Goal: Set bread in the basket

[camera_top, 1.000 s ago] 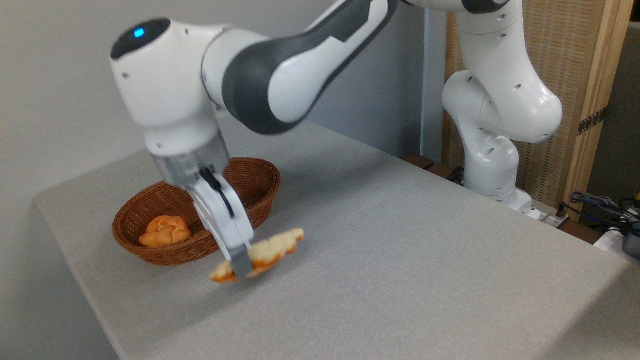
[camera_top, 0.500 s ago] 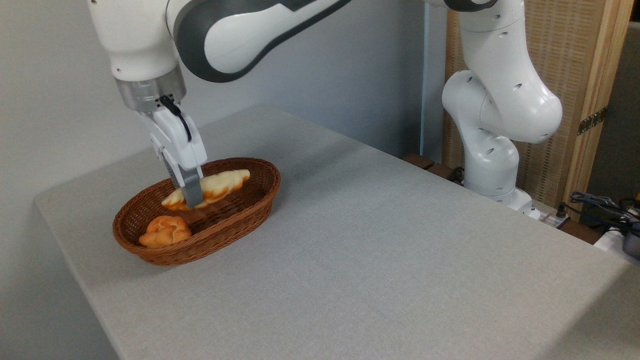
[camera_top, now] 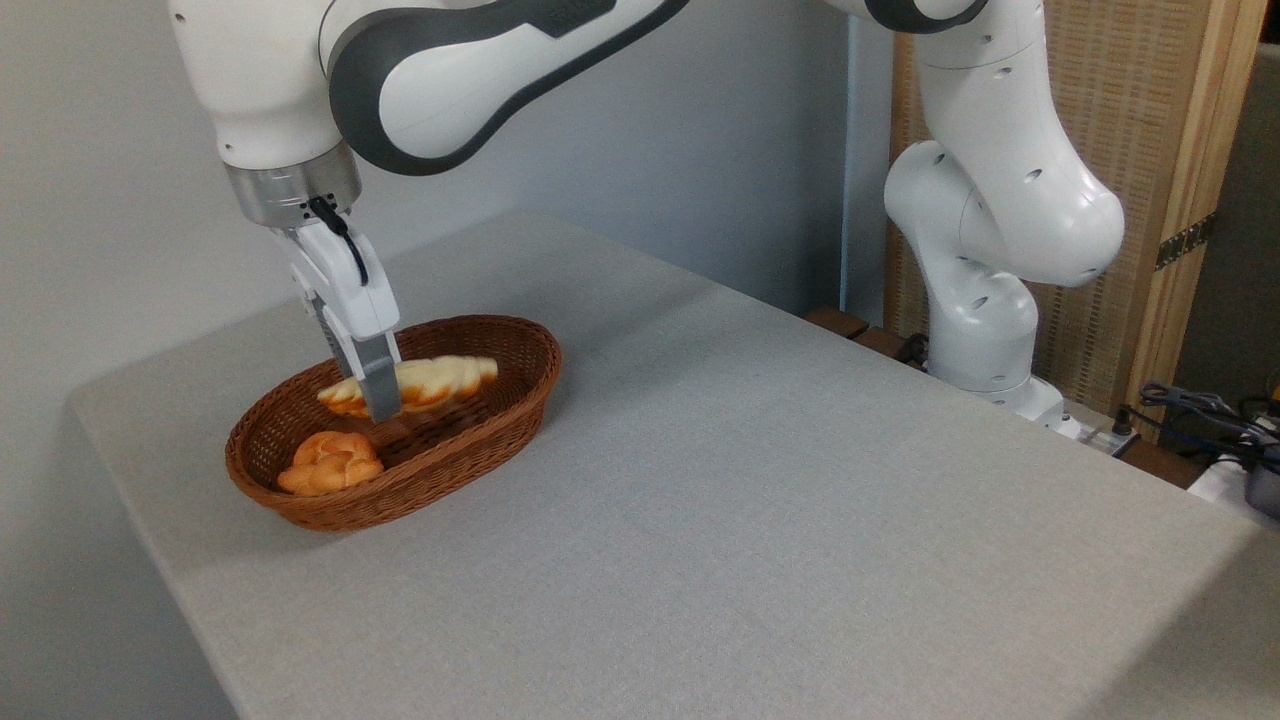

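The bread (camera_top: pixel 440 382), a long pale golden braided loaf, is inside the rim of the reddish-brown wicker basket (camera_top: pixel 520 392) at the table's left. My gripper (camera_top: pixel 380 402) points down into the basket and is partly open around the loaf near its left end. The near finger (camera_top: pixel 376 375) hides part of the loaf. Whether the loaf touches the basket floor I cannot tell.
A small orange knotted bun (camera_top: pixel 330 463) lies in the basket's near left end. The arm's white base (camera_top: pixel 985 300) stands at the table's back right, with cables (camera_top: pixel 1200 410) beyond the right edge. The table's left edge (camera_top: pixel 150 540) runs close to the basket.
The gripper carried the loaf from in front of the basket up and back over its rim, then lowered it a little into the basket. The bun has not moved.
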You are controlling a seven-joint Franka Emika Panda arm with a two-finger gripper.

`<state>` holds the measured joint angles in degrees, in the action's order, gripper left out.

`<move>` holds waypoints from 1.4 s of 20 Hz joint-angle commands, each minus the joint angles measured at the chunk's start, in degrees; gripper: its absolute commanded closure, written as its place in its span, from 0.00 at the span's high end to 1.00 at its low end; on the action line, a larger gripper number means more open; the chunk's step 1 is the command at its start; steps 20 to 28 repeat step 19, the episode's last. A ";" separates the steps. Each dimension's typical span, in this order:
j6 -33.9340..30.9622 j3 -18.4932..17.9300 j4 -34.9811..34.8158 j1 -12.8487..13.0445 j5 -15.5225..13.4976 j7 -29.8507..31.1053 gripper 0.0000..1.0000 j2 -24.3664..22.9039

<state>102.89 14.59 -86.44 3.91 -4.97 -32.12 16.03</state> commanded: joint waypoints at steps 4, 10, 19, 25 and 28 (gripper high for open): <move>0.47 -0.18 0.40 -0.05 0.67 0.74 1.00 -0.56; 0.38 -5.44 2.24 -0.66 5.32 -0.23 1.00 -3.63; -5.15 -16.26 1.54 -0.66 4.80 -12.27 1.00 -5.84; -5.15 -16.26 1.54 -0.66 4.80 -12.27 1.00 -5.84; -5.15 -16.26 1.54 -0.66 4.80 -12.27 1.00 -5.84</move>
